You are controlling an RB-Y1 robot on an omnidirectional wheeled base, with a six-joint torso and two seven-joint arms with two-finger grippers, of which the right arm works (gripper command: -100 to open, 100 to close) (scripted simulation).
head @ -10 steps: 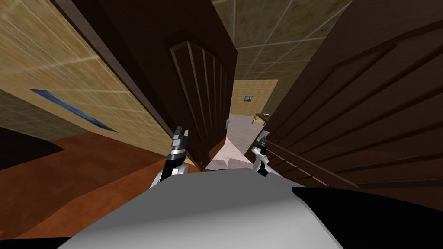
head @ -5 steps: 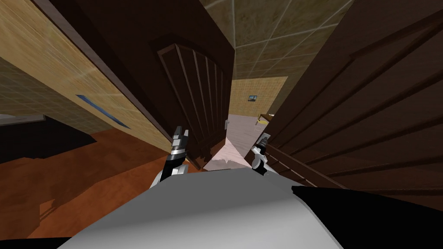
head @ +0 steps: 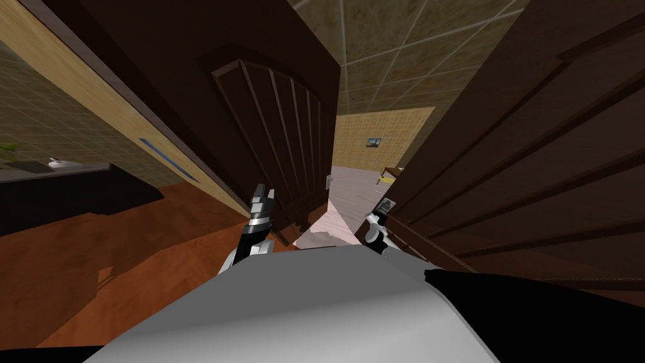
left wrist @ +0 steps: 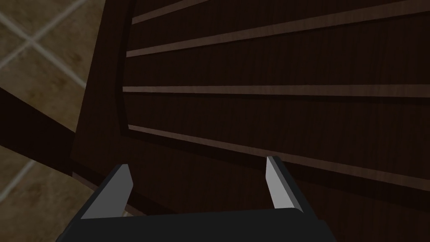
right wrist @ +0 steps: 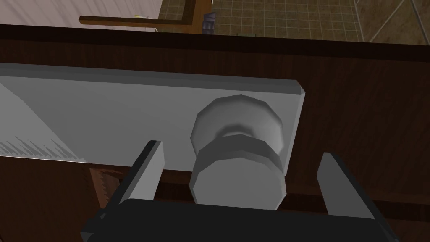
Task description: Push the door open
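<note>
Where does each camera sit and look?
Head view: on the head, looking steeply down between left door and right door; left claw, right claw show.
Left wrist view: on the left hand, facing the left door; open fingers show.
Right wrist view: on the right hand, facing the knob; open fingers straddle it.
Shared: head and right wrist both see the right door.

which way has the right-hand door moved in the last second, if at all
No, the right-hand door hasn't clearly swung wider: its edge sits no further right of the wall picture than before.
</note>
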